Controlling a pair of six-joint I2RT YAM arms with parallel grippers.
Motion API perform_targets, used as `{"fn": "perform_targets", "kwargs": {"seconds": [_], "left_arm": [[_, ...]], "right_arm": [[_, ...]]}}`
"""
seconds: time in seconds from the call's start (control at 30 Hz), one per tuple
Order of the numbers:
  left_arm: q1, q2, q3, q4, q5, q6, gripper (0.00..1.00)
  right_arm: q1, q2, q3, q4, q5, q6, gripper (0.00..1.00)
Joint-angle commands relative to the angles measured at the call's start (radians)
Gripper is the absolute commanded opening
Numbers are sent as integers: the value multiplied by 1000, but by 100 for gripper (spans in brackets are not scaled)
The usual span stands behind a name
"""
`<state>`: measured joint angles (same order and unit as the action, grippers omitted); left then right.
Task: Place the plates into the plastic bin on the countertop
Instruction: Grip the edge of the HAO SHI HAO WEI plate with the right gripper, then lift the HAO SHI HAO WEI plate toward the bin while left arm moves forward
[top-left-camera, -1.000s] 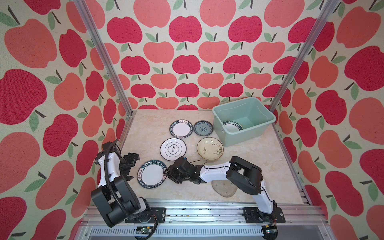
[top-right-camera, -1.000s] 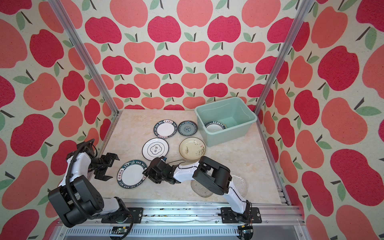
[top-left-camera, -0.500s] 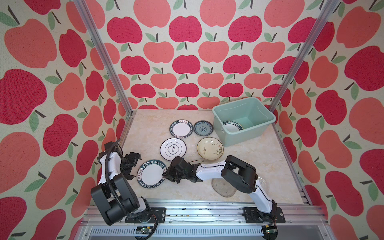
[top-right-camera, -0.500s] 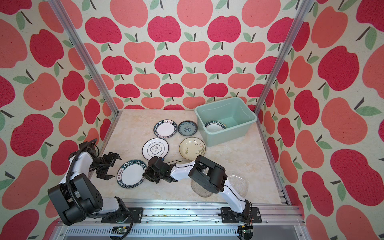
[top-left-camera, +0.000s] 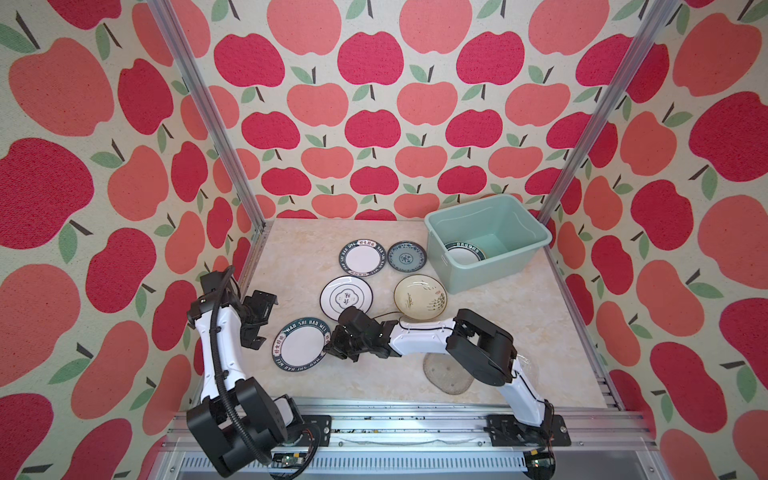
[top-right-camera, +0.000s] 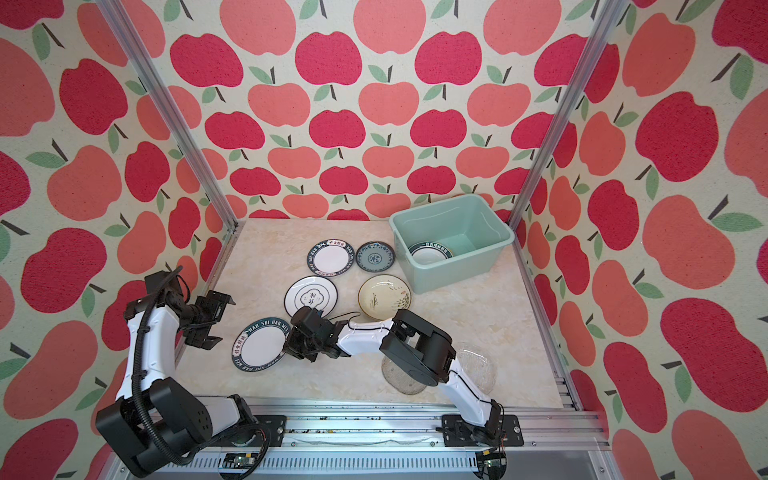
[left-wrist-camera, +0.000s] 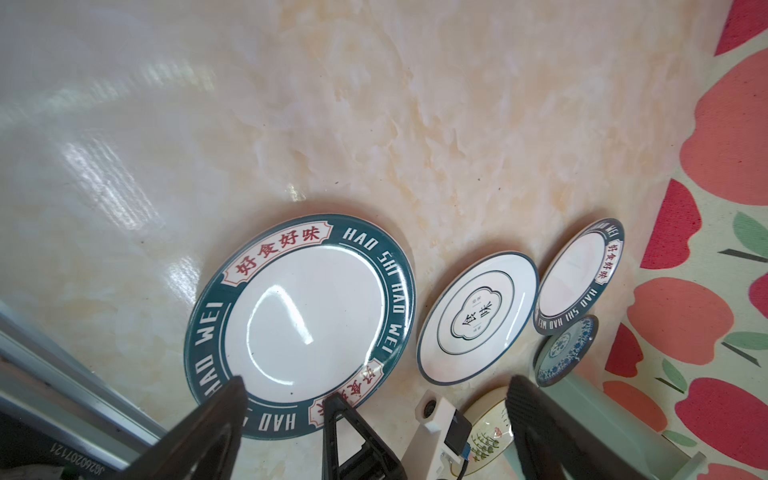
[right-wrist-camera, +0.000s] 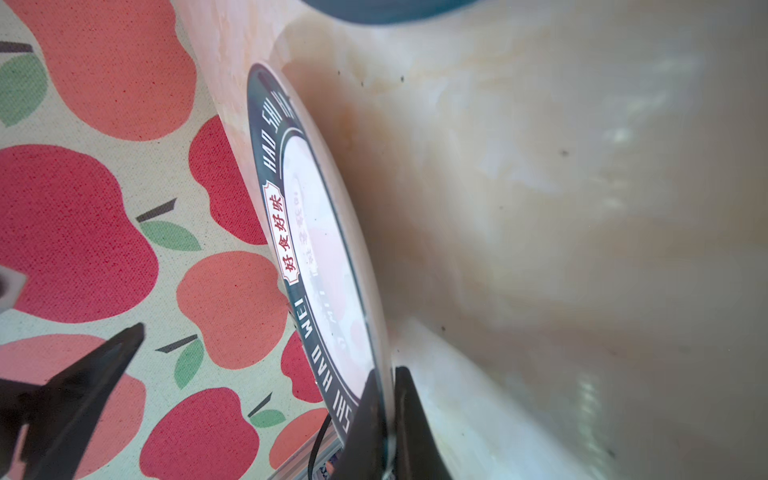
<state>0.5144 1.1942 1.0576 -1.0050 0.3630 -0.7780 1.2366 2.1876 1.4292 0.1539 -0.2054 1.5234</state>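
Right wrist view: the right claw (right-wrist-camera: 384, 382) is clamped on the rim of the lettered plate (right-wrist-camera: 316, 249), a white plate with a dark green band, with one finger over the rim and one under it. A second ago this claw stood partly open around that rim. It has now closed, so the grip looks made and the lift can likely begin. In both top views the lettered plate sits at the front left of the table (top-left-camera: 540, 332). It is well apart from the plastic bin (top-left-camera: 478, 274) at the back right, which already holds a banded plate (top-left-camera: 463, 254). The left claw (top-left-camera: 264, 320) hovers spread wide and empty, just beside the lettered plate's far edge. A glass plate (top-left-camera: 446, 374) lies under the right arm.
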Motion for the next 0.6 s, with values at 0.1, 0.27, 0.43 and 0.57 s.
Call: {"fn": "perform_targets", "kwargs": {"seconds": [0.1,0.27,0.43,0.57], "left_arm": [[-83,-126,209,-103,-79,-80,99],[-205,-158,382,-107,-125,-135,99],[-356,-149,525,-101,-160,-143,100],[-511,-143,565,32,-55,-66,100]], "right_arm": [[-11,-137,60,-248,63,-211,0],[-23,-232,62,-316,68,-345,0],[-112,-359,59,-396,37,-513,0],[-230,-489,73,-503,-5,-688,0]]}}
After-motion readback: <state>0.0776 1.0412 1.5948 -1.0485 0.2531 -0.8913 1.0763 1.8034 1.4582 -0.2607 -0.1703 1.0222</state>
